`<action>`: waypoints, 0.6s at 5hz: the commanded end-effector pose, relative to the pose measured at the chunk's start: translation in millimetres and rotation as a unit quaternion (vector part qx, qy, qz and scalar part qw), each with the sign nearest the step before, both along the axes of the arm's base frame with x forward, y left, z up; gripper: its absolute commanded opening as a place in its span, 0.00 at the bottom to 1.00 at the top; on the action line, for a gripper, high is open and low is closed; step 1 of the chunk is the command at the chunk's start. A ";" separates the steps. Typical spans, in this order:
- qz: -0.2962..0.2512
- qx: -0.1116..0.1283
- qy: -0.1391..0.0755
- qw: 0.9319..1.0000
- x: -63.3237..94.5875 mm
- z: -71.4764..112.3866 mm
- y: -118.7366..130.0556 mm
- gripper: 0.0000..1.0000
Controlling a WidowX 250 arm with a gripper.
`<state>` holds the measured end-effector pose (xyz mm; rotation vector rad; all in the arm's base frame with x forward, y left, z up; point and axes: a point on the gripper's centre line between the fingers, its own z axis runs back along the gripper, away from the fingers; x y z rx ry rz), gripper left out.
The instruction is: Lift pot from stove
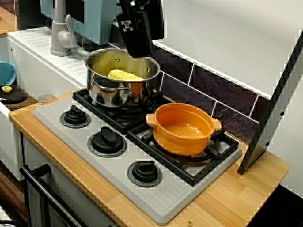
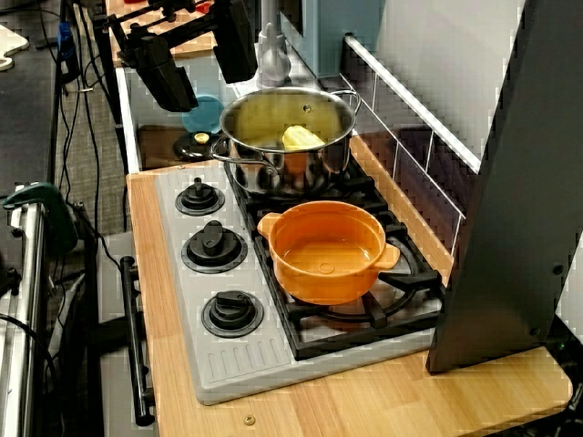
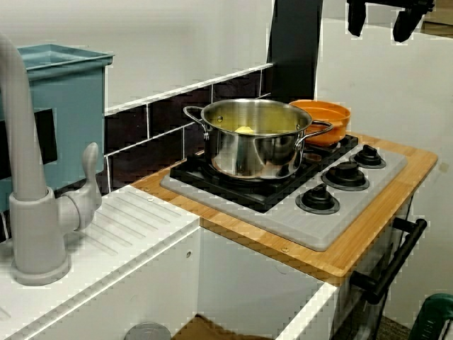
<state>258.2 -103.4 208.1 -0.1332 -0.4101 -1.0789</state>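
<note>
Progress: nothing of the lift is done, as far as the pictures show. The pot (image 1: 183, 128) sits on the stove (image 1: 142, 156), and the approach, the grasp and the raise are all left.

Pot, place: centre right of the front-left view, on the black burner grate (image 1: 208, 156) nearest the right end of the stove. In the front-right view it lies at frame centre (image 2: 328, 251). In the sink-side view its orange rim (image 3: 322, 119) and part of its side show, upper right of centre, behind the steel pot (image 3: 256, 138).

Pot, attitude: upright, mouth up, empty inside; base seated on the grate.

Pot, long axis: the line through the two stubby handles; in the front-left view it runs from left to right across the frame, dropping slightly to the right, more across the stove than along its long run.

Gripper: upper middle of the front-left view (image 1: 140, 28), raised high, off to the front side of the steel pot, well apart from the orange pot. It holds nothing. In the sink-side view, top right, two dark fingers (image 3: 357, 17) hang with a gap between them, so the jaws look parted.

Steel pot: on the neighbouring burner, yellow corn (image 1: 124, 74) inside; near the orange pot but not touching it.

Surface: wooden counter (image 1: 236, 198) around the stove.
</note>
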 end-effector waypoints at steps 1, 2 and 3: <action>0.000 0.000 0.000 1.000 0.0 0.0 0.0 1.00; 0.015 0.011 0.014 1.000 -2.0 -2.1 -9.8 1.00; 0.015 0.009 0.043 0.999 -7.3 -7.7 -22.2 1.00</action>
